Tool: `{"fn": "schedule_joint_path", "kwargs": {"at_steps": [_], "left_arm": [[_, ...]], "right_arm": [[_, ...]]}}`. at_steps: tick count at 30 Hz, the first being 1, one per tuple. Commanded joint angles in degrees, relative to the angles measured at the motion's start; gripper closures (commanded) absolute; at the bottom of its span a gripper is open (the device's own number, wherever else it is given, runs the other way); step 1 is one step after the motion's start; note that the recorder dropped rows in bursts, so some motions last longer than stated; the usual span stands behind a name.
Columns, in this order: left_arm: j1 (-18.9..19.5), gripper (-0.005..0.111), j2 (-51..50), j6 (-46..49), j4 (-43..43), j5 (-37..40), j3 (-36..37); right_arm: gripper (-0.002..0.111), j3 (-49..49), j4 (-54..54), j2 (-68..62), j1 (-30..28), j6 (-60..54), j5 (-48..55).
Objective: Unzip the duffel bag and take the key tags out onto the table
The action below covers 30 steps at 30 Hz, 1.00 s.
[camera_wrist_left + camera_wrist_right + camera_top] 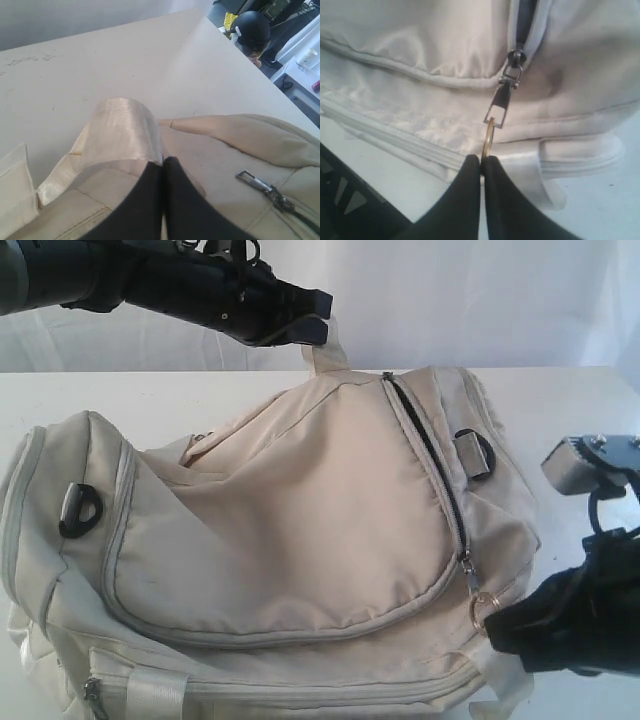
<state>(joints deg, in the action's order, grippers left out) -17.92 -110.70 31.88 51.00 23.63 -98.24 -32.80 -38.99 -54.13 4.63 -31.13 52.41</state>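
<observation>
Large cream-white duffel bag (300, 540) lying on its side on a white table (560, 410), filling most of the exterior view from the left edge to right of centre. Black D-rings at left and at upper right of the bag.

Grey zipper (430, 455) running from the top centre of the bag down toward the lower right, parted along that stretch into a thin dark gap. Slider (512, 70) sitting at the lower end of the gap, with a flat metal pull hanging from it and a thin gold-coloured pull ring (489, 137) linked through the pull's end.

Right gripper (481, 160) entering from the lower right of the exterior view. Black fingers pressed tight together, pinching the lower edge of the pull ring between their tips. Ring and pull stretched in a straight line from slider to fingertips. No contact with the bag's fabric visible.

Left gripper (164, 162) reaching in from the upper left of the exterior view, above the bag's top edge. Fingers nearly closed, a slight gap between them, nipping a pale, shiny webbing strap (122, 132). Strap rising from the top of the bag to the fingertips and arching over them as a loop in the left wrist view.
</observation>
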Motion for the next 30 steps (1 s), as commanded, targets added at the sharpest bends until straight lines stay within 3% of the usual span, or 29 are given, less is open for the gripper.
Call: {"fn": "schedule_joint_path", "kwargs": {"at_steps": [1, 7, 21, 27, 30], "left_arm": [[0.8, 0.107, 0.3, -0.4, 1.2, -0.1, -0.5], [0.8, 0.107, 0.3, -0.4, 1.2, 0.3, -0.5], [0.8, 0.107, 0.3, -0.4, 1.2, 0.4, -0.5], [0.8, 0.107, 0.3, -0.1, 1.0, 2.7, -0.5], [0.8, 0.107, 0.3, -0.1, -1.2, 3.6, -0.5]], "right_arm": [[0.108, 3.3, -3.6, 0.5, 2.6, -0.8, 0.4], [0.108, 6.6, -12.4, 0.5, 7.1, -5.3, -3.5], [0.108, 8.9, -15.8, -7.4, 18.4, -6.0, -10.5], [0.108, 8.5, -14.9, -8.6, 19.0, -6.1, -10.0], [0.099, 7.1, -12.8, -8.6, 19.0, -6.1, -8.5]]}}
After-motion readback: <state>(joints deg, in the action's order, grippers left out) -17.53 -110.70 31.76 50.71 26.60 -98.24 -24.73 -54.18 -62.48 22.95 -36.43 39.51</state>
